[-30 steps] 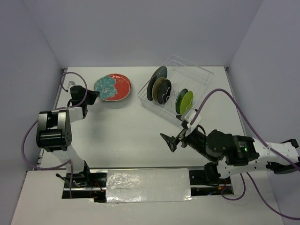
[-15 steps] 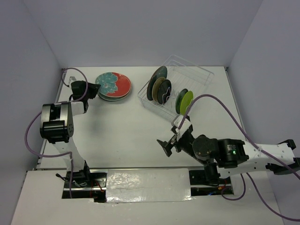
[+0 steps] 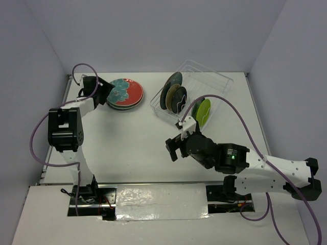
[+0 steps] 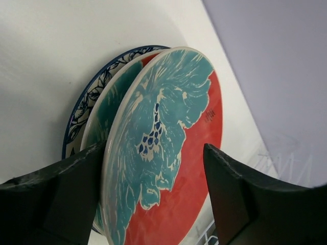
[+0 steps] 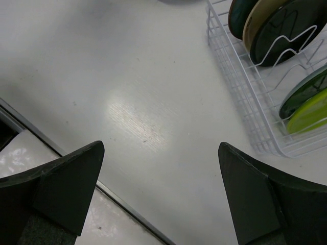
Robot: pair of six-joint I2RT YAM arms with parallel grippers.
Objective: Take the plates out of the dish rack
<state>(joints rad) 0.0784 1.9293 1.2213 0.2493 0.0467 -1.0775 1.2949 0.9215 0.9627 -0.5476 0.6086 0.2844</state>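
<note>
My left hand [image 3: 103, 92] is at the far left of the desk [image 3: 127, 138], fingers spread and gripping nothing, with the red-and-teal plate [image 4: 173, 143] just in front of them. That plate tops a stack of three, over a teal plate [image 4: 104, 122] and a blue-patterned plate [image 4: 84, 109]. I count those three as unloaded.

Further right, the dish rack [image 3: 217, 84] holds five more on edge. A dark teal plate [image 5: 240, 13], a tan plate [image 5: 258, 20] and a dark patterned plate [image 5: 286, 30] are bunched together. A dark green plate [image 5: 306, 92] and a lime plate [image 5: 309, 117] stand a few slots along.

My right hand [image 3: 172, 149] hovers over bare desk near the rack's front corner, fingers wide apart and empty. By my reckoning, I am not quite halfway.
</note>
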